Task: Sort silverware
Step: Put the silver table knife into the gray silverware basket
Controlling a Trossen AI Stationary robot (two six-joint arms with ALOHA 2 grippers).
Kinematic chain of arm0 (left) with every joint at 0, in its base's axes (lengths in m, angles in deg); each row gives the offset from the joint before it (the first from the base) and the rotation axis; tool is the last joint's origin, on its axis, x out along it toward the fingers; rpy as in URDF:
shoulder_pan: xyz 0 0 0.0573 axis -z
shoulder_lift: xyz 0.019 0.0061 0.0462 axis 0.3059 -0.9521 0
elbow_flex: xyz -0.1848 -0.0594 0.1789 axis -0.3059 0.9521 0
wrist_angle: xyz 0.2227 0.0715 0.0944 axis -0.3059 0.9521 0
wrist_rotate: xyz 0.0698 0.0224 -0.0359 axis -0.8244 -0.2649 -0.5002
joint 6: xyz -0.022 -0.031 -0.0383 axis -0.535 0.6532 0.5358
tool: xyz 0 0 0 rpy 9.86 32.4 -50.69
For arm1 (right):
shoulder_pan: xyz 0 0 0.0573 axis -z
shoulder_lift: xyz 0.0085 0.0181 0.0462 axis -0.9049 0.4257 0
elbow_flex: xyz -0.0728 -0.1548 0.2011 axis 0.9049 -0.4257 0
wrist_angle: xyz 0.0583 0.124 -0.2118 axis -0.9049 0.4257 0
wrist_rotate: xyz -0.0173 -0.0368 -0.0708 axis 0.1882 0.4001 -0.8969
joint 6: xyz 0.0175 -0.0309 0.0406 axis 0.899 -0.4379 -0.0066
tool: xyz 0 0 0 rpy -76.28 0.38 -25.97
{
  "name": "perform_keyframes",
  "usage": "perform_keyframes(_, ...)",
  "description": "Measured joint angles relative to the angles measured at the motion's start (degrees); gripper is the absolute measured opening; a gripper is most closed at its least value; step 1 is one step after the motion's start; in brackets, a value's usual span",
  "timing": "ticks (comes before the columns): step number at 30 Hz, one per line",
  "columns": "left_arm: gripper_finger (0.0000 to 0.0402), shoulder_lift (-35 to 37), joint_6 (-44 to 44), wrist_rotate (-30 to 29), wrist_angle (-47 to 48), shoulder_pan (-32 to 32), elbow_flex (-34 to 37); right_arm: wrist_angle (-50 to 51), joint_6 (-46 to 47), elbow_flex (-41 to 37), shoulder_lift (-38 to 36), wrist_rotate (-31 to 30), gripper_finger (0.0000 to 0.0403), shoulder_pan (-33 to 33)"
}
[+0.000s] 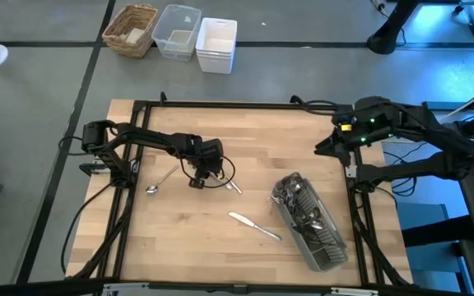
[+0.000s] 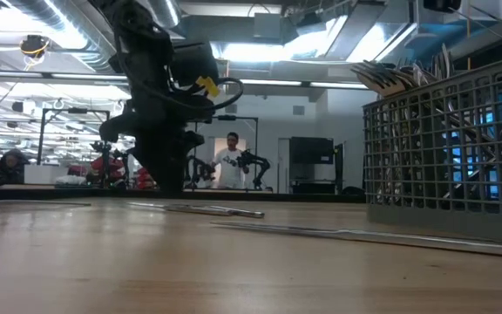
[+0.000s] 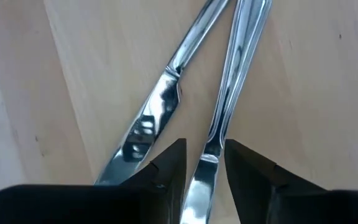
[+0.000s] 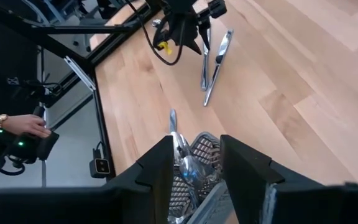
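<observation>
Two table knives lie side by side on the wood, seen in the left wrist view as knife (image 3: pixel 229 81) and knife (image 3: pixel 148 124), and in the right wrist view as a pair (image 4: pixel 211 65). My left gripper (image 3: pixel 204 168) (image 1: pixel 214 173) reaches down over one of them, part open above its blade. A spoon (image 1: pixel 161 179) and another knife (image 1: pixel 253 226) lie loose on the table. The grey caddy (image 1: pixel 309 224) stands upright with several pieces of silverware inside. My right gripper (image 4: pixel 194 168) hovers open above the caddy near the table's right edge. My left gripper holds its two parted fingers over the right-hand knife at the blade, just below where the handle narrows (image 3: pixel 211 146). The fingers (image 3: pixel 169 165) come from above, pointing down, and stand across the knife's width. The knife lies flat on the table, its handle stretching away from the fingers.
A wicker basket (image 1: pixel 132 29), a clear bin (image 1: pixel 177 31) and a white bin (image 1: pixel 216 43) stand beyond the table's far edge. A black frame (image 1: pixel 220 104) rims the table. A person stands far back in the room (image 2: pixel 231 157). A hand holds a device (image 4: pixel 17 124) beside the table.
</observation>
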Motion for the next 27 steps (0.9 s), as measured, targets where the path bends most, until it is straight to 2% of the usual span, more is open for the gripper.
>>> perform_keyframes(18,0.0096,-5.52,-1.20,0.32,-2.57,0.00,-0.21,-7.21,0.00,0.00,4.17,1.99,0.0133,-0.02)
perform_keyframes(23,0.0081,-7.61,-2.42,0.22,-2.28,0.25,-0.34,-7.22,0.00,0.00,4.21,2.01,0.0133,-0.02)
perform_keyframes(27,0.0052,-8.22,-1.99,-0.08,-2.00,0.95,-0.35,-7.22,0.00,0.00,4.21,2.00,0.0133,-0.02)
